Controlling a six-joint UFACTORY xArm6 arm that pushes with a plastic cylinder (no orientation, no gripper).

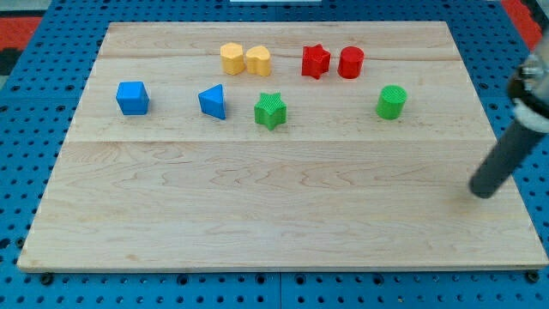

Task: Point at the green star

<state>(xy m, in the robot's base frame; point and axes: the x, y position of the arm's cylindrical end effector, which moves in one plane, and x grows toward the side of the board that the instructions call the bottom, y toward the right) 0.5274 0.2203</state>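
my tip (485, 190), a plain rod with no hand, rests on pale wood well right of the ridged green star (269, 111).

My tip (484, 190) low at the view's right

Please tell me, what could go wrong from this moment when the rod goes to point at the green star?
1. My tip is near the wooden board's right edge, far from the green star-shaped block. The green cylinder block lies slightly above a direct path and might get knocked.
2. Overshooting could push the star into the blue triangular block on its left.
3. The cylinder is also green, so it might be mistaken for the target.
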